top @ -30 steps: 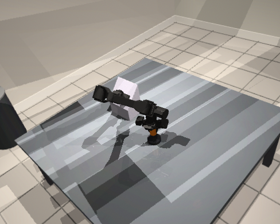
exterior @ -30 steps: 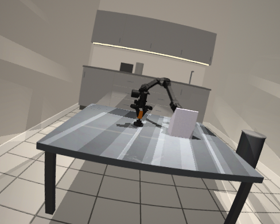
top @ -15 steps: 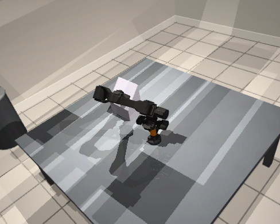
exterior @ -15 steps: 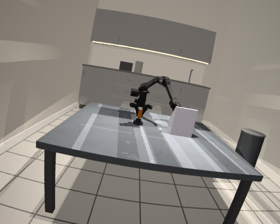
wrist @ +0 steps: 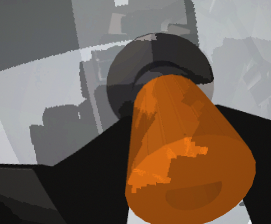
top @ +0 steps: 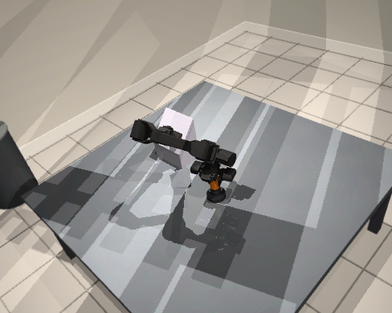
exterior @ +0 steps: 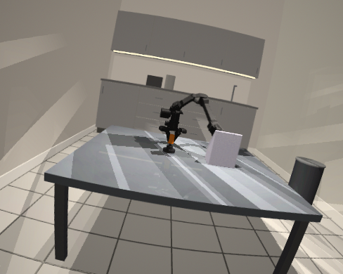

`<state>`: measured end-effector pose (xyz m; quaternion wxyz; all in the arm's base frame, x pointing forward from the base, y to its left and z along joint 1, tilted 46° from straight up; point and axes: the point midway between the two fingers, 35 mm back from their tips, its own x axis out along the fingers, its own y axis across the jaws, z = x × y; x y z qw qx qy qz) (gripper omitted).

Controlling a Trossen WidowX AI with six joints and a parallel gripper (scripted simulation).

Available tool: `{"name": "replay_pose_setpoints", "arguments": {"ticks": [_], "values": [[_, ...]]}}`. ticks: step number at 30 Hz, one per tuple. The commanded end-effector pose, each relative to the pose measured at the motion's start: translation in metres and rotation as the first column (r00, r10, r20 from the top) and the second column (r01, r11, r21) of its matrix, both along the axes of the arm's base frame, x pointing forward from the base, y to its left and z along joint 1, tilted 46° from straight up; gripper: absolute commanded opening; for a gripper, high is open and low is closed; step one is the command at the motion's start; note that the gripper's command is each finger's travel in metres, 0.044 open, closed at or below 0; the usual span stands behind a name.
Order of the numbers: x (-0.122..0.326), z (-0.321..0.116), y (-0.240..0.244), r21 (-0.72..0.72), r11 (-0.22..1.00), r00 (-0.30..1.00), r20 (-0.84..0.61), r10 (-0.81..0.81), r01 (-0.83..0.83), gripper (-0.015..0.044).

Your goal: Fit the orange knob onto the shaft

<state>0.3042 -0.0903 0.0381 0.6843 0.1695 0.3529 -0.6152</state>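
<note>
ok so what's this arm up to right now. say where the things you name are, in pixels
The robot arm [top: 169,140] [exterior: 208,110] has the orange knob [top: 214,184] [exterior: 171,138] [wrist: 188,145] held in its jaws, right over the round pedestal [top: 216,197] [exterior: 169,150] [wrist: 121,70]. It seems to be fitting the knob onto the dark shaft there. The knob isn't pushed down onto the pedestal or let go yet, and whether the flat sides line up can't be seen.

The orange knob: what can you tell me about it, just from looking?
The orange knob looks smooth and plastic-like. It is a long, rounded piece, with a dark, curved, partly flat-edged mark on the end facing the wrist view. It stands roughly upright, pinched between the dark fingers of the robot. Its lower end is over the round black pedestal; whether it touches the shaft there, I cannot tell.
</note>
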Motion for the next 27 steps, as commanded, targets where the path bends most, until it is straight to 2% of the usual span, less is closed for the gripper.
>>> {"name": "replay_pose_setpoints", "arguments": {"ticks": [1,8,27], "values": [[0.0015,0.0018,0.0024,0.000,1.000,1.000,0.014,-0.008,0.008,0.0000],[0.0020,-0.0003,0.0021,0.011,0.989,0.977,0.157,-0.145,0.145,0.0000],[0.0009,-0.0019,-0.0012,0.011,0.989,0.977,0.157,-0.145,0.145,0.0000]]}}
